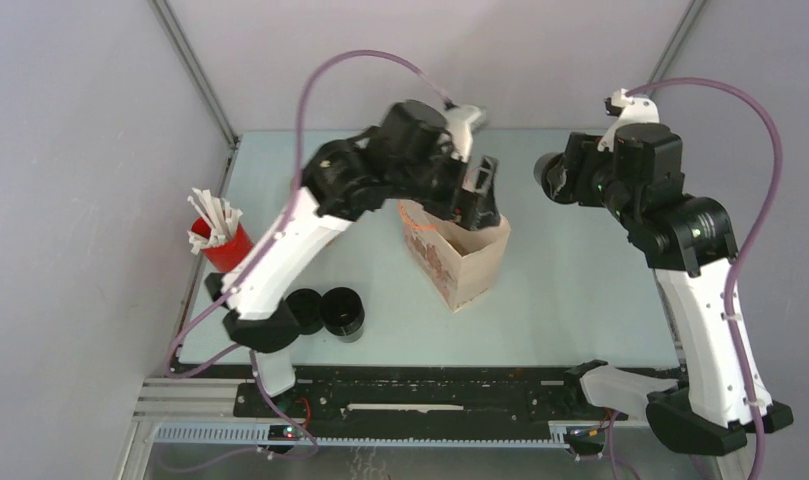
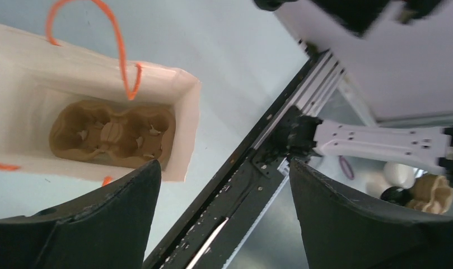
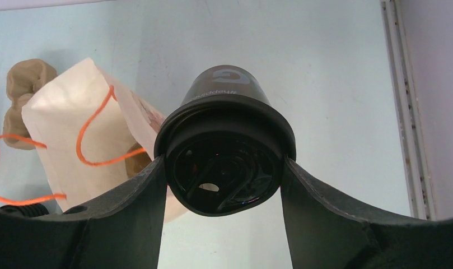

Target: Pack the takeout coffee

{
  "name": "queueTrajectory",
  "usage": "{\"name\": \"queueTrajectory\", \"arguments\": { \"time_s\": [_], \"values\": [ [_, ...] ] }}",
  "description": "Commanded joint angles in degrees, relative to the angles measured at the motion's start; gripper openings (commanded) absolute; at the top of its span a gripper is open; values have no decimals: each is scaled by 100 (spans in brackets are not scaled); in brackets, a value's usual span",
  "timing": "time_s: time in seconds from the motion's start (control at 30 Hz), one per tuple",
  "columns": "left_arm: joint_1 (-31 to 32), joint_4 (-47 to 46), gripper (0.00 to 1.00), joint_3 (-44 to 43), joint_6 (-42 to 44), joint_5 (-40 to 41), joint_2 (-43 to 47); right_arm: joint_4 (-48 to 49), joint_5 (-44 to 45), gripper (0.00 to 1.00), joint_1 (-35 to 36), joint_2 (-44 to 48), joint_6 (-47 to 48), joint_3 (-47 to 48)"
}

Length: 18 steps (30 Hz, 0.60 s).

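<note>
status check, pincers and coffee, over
Left pincer open, empty, above the bag. Right pincer shut on a coffee cup, off to the bag's side. Bag mouth unobstructed, carrier inside, visible wells empty.

Left gripper (image 2: 224,168) with its two dark fingers (image 2: 101,218) wide apart and nothing between them, open white paper bag (image 2: 186,120) seen from above near the table (image 2: 235,61) edge, brown cup carrier (image 2: 112,134) at the bag's bottom, orange handle (image 2: 121,53) looping over its rim, black rail (image 2: 252,168) along the table edge.
</note>
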State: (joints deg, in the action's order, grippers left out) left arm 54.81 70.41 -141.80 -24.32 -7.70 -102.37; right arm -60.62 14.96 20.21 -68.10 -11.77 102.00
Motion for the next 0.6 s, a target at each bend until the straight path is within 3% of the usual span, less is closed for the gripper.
{"name": "queueTrajectory", "arguments": {
  "time_s": [0.0,0.13,0.3,0.4,0.57],
  "values": [
    [280,-156,89,98,558,372,-407,-301,-94,0,-130,524,-307,-297],
    [486,-403,85,416,747,831,-685,-351,-166,0,-237,911,-352,-636],
    [650,-283,69,503,624,1262,-1016,-485,-204,0,-327,1168,-291,-650],
    [714,-201,52,693,604,1635,-1094,-480,-212,0,-346,1287,-260,-622],
    [741,64,51,714,532,1779,-1370,-474,-222,0,-359,1437,-187,-682]
  ]
}}
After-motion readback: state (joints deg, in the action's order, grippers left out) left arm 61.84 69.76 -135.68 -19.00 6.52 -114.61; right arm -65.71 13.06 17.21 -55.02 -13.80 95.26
